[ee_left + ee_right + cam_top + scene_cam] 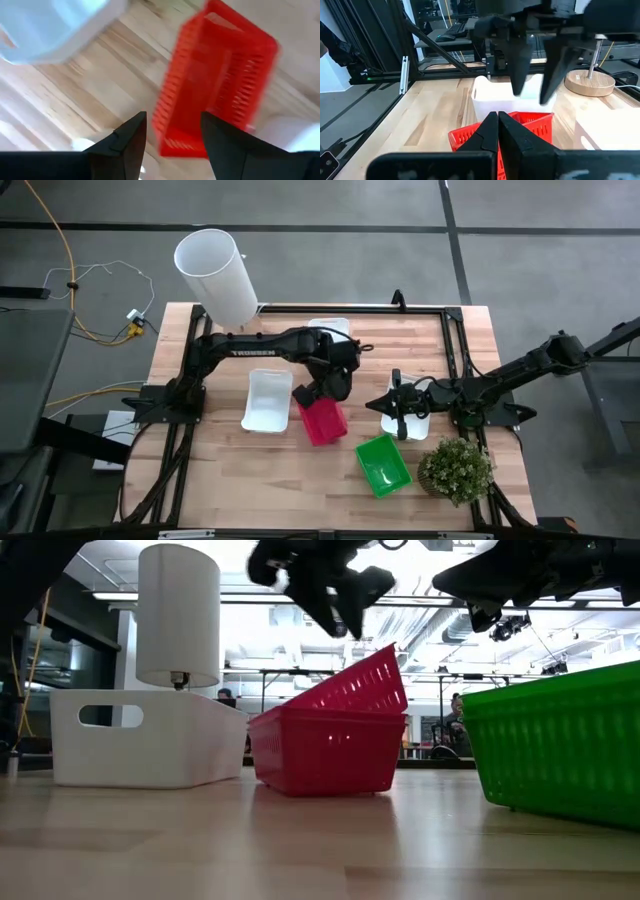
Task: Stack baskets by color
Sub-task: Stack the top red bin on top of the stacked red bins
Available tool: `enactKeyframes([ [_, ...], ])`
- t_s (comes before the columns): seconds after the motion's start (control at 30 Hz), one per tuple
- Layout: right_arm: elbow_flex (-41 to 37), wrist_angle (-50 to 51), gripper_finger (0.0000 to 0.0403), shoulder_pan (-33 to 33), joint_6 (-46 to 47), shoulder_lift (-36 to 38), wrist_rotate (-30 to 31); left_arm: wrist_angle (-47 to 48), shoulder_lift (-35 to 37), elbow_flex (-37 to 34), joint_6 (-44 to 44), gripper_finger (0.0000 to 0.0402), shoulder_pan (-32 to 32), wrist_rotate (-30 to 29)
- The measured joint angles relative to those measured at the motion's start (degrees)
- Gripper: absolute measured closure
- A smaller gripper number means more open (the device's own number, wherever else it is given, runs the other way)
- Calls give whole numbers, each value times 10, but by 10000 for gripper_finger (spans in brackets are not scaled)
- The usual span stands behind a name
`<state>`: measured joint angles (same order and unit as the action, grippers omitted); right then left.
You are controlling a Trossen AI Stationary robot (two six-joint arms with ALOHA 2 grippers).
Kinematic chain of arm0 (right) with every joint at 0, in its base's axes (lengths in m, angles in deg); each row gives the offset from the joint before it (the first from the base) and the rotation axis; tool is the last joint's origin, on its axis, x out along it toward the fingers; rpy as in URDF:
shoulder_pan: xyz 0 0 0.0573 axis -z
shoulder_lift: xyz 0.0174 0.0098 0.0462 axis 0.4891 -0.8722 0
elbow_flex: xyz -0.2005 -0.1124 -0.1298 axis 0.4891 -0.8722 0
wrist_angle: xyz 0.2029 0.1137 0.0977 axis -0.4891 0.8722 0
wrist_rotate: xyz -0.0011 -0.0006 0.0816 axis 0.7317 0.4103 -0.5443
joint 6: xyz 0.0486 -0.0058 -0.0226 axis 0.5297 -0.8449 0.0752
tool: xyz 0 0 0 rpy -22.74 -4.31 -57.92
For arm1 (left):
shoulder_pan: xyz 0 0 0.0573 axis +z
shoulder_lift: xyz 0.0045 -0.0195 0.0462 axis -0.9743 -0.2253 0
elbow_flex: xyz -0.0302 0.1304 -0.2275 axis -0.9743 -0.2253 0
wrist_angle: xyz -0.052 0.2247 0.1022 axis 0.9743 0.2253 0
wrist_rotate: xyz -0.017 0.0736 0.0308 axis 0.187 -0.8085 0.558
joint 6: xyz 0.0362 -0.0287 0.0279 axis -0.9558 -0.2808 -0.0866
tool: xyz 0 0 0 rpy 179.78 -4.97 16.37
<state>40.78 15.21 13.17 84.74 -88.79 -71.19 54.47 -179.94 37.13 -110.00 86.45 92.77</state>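
The left gripper (318, 392) hangs with fingers apart, holding nothing, just above the red baskets (322, 421) mid-table, the upper one tilted in the lower. The right gripper (397, 413), fingers closed, waits over a white basket (420, 426).

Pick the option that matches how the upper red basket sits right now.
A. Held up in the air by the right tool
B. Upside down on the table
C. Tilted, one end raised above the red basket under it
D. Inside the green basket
C: in the low view the upper red basket slants with one end raised out of the lower red basket, while the left tool hangs open above it.
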Motion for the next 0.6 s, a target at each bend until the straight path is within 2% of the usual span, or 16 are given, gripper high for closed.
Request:
enactKeyframes([
  [0.1,0,0,403,0,-2,0,0,42,10,0,31,229,2,20],
  [0.2,0,-6,403,0,-13,0,0,74,30,0,70,236,10,86],
  [0.27,0,-15,403,0,-24,0,0,81,46,0,91,258,15,118],
  [0.37,1,-21,403,0,-31,0,0,71,73,-9,106,321,16,149],
  [0.43,2,-23,403,0,-32,0,0,56,99,-34,108,373,15,169],
  [0.47,2,-23,403,0,-35,0,0,45,115,-52,110,387,15,175],
  [0.6,2,-26,403,0,-36,0,0,-79,207,-176,147,396,19,176],
])
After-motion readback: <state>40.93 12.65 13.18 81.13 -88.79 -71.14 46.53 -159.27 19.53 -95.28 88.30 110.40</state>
